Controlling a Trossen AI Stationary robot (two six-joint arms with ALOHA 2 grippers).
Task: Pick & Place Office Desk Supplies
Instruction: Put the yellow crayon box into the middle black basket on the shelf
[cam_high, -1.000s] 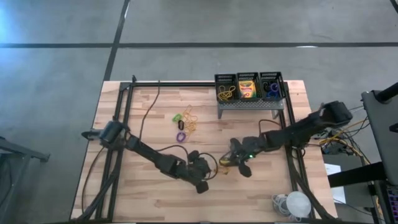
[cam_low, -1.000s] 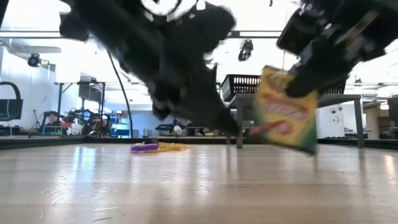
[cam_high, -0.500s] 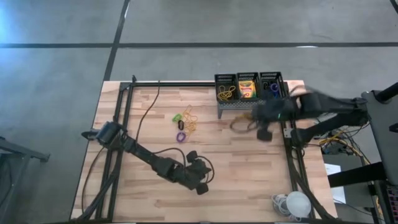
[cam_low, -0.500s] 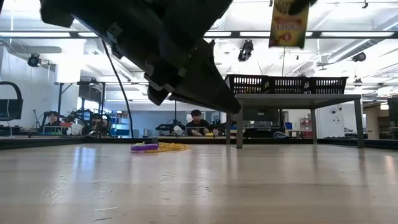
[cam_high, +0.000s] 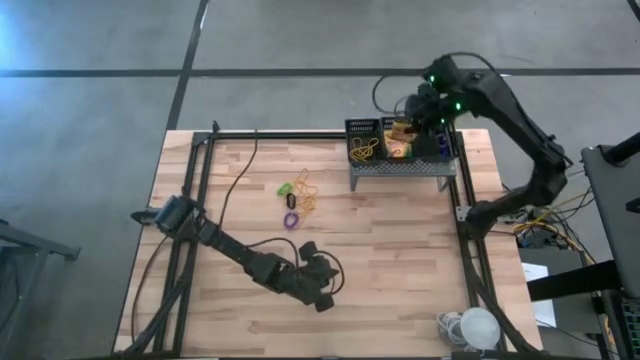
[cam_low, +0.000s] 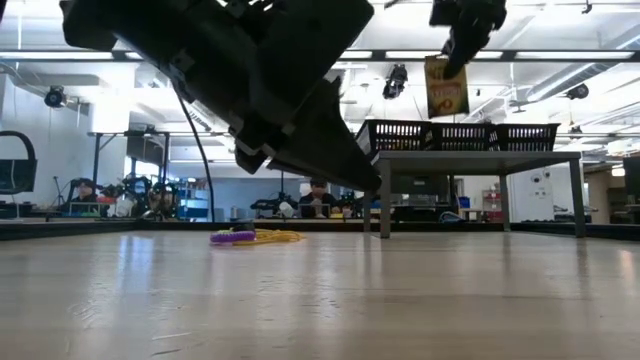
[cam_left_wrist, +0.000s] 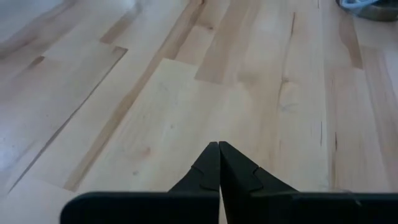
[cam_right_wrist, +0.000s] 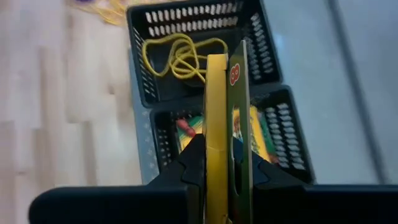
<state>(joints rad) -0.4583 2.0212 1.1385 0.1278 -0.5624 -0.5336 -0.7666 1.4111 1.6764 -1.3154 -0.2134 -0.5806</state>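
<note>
**Crayon box held over the middle bin**

High view: the right gripper (cam_high: 418, 118) hangs above the row of 3 mesh bins (cam_high: 401, 141) on the grey stand (cam_high: 400, 171) at the far edge of the table (cam_high: 400, 260). Its jaws are closed on 1 crayon box (cam_high: 403, 131), which sits over the middle bin. The left gripper (cam_high: 318, 292) waits low near the table's front, well apart from the bins, so the right arm is the one placed to drop. A loose cluster of rubber bands (cam_high: 306, 193) and about 3 small rings (cam_high: 290, 202) lies on the wood between the arms.

Low view: the crayon box (cam_low: 445, 87) hangs upright, long axis vertical, just above the bins (cam_low: 458, 135).

Left wrist view: the left jaws are pressed fully together, holding nothing, over bare wood.

Right wrist view: the box (cam_right_wrist: 226, 130) is pinched edge-on between the jaws. Beyond it lies the middle bin (cam_right_wrist: 273, 134), already holding at least 1 crayon box (cam_right_wrist: 255, 134); the neighbouring bin (cam_right_wrist: 199, 50) holds yellow rubber bands (cam_right_wrist: 180, 56). The drop looks lined up straight down.
</note>
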